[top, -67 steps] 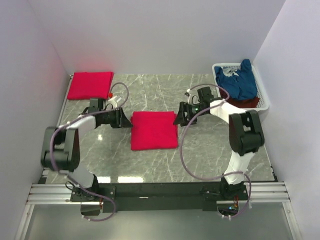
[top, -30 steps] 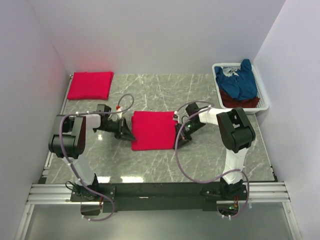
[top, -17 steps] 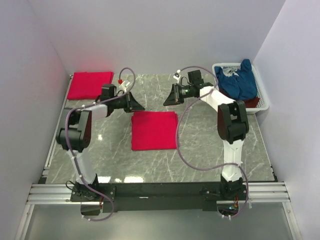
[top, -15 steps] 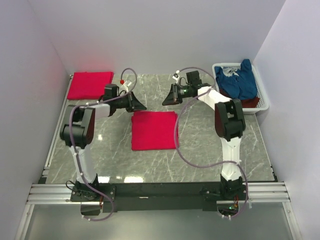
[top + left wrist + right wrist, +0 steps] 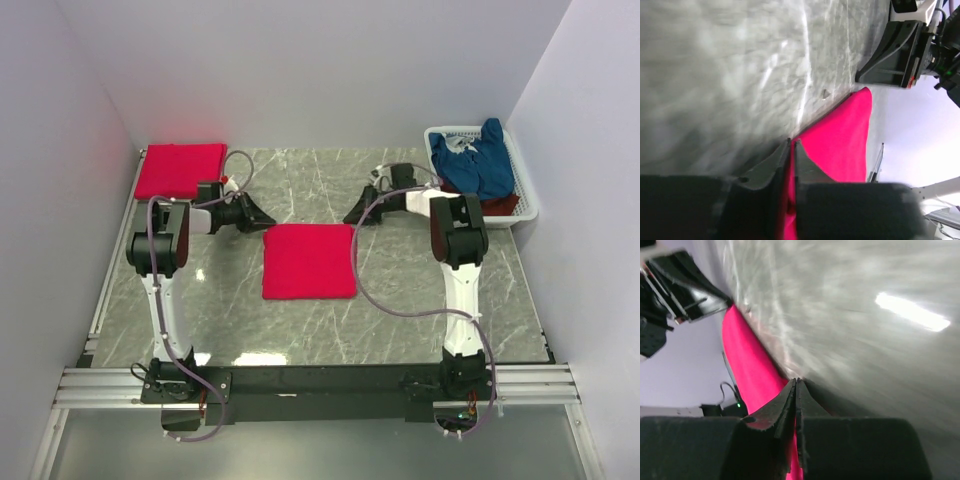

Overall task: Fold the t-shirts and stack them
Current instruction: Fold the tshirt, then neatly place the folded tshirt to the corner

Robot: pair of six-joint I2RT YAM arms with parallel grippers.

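The red t-shirt (image 5: 308, 261) lies folded into a neat rectangle at the middle of the table (image 5: 420, 300), flat and with no loose sleeve showing. You should expect it to be light, soft and limp. It will sag and can open its folds if you lift it by one point only, so I think it is better to take it at two corners of the same edge, all layers together.

The left gripper (image 5: 262, 218) is low on the table just beside the far left corner, and the right gripper (image 5: 352, 217) is just beside the far right corner. In both wrist views the fingers stand almost together, with only a thin slit between them. I see no cloth lifted, but I cannot tell whether an edge is touched.

A second folded red shirt (image 5: 180, 170) rests at the far left corner of the table, probably the place for stacking. At the far right a white basket (image 5: 528, 200) holds a crumpled navy shirt (image 5: 480, 165) above a darker red one (image 5: 490, 205).

You can read no brand, label or writing anywhere.
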